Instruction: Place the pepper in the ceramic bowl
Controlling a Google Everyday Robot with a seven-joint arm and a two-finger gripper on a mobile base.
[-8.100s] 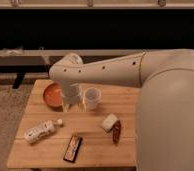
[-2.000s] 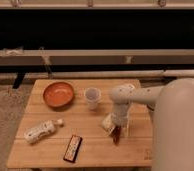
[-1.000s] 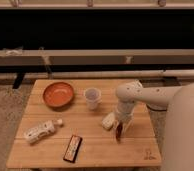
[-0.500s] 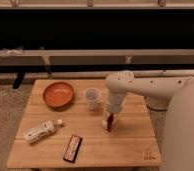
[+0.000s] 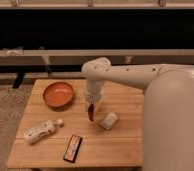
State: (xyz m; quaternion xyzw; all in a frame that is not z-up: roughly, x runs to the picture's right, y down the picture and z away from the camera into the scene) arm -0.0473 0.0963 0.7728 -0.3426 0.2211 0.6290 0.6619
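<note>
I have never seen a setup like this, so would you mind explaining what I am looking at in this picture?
This is a mobile robot with one arm, the big white shape coming in from the right. There is a single camera view, looking down on a wooden table; where the camera is mounted is not known. At the arm's end is a two-fingered claw, above the middle of the table, just right of the orange ceramic bowl. The claw is closed on a slim dark red pepper, which hangs down from it. Also on the table are a white lump, a white bottle-like object and a black-and-orange bar. The bowl looks empty.
</note>
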